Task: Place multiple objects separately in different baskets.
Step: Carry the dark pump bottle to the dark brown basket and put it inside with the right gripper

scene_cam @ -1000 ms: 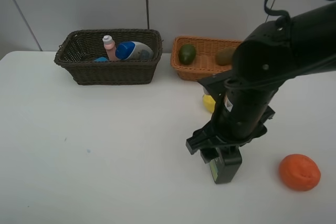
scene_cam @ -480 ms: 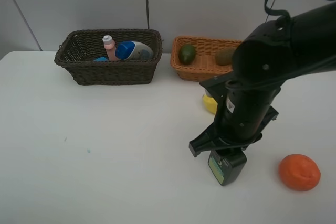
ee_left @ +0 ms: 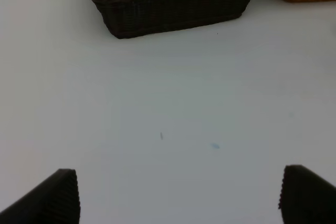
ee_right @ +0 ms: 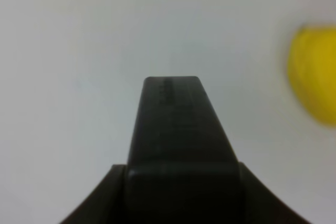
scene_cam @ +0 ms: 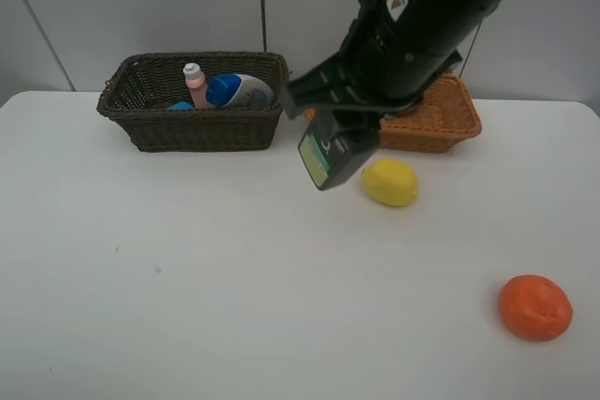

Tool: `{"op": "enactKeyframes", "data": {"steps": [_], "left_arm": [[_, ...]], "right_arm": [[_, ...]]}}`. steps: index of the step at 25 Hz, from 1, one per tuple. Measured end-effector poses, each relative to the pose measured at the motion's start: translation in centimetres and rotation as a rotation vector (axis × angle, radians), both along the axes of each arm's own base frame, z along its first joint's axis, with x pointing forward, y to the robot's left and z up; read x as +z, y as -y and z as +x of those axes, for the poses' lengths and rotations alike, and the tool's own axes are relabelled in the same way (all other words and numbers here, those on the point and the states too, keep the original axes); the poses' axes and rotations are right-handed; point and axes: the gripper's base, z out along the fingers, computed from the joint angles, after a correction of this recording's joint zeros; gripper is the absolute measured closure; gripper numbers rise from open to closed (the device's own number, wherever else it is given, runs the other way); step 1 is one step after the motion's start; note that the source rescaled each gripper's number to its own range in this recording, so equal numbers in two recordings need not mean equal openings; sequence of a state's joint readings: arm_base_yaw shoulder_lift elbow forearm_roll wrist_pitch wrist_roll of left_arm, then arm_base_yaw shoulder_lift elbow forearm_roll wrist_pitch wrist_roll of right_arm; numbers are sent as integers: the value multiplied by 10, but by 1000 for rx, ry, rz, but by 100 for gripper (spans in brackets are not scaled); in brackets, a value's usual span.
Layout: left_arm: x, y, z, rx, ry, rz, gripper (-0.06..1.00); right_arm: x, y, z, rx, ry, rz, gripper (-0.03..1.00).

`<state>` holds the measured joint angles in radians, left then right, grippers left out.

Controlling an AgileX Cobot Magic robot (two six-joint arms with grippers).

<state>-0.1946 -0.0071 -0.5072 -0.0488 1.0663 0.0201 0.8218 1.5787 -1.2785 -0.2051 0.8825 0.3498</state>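
Two baskets stand at the far edge of the tabletop (scene_cam: 141,259). The dark brown basket (scene_cam: 192,128) is on the left and the light orange-tan basket (scene_cam: 448,121) on the right, the latter largely hidden behind the right arm. The dark basket holds the pink bottle (scene_cam: 195,84), upright, with the white blue-capped tube (scene_cam: 239,91) just beside it.

The right gripper (scene_cam: 349,125) is clamped on the black box. The box hangs tilted above the tabletop, green label toward the high camera (the wrist view gives only a dark, blurred body). It sits between the dark basket and the yellow lemon (scene_cam: 390,182), nearer the lemon. The orange (scene_cam: 534,307) lies well apart, front right.

The left gripper (ee_left: 179,182) is spread wide above the tabletop, fingers (ee_left: 58,198) far apart, facing the dark basket.
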Motion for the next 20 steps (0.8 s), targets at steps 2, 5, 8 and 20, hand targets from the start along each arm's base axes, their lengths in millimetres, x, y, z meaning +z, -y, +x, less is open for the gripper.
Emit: {"op": "enactKeyframes", "data": {"steps": [2, 5, 8, 20], "left_arm": [[0, 0, 0, 0, 0, 0, -5], [0, 0, 0, 0, 0, 0, -5], [0, 0, 0, 0, 0, 0, -5], [0, 0, 0, 0, 0, 0, -5]], "right_arm": [[16, -13, 16, 13, 88, 69, 88], [24, -31, 49, 5, 181, 164, 88], [19, -47, 90, -5, 262, 228, 88], [-72, -79, 215, -18, 413, 285, 88]]}}
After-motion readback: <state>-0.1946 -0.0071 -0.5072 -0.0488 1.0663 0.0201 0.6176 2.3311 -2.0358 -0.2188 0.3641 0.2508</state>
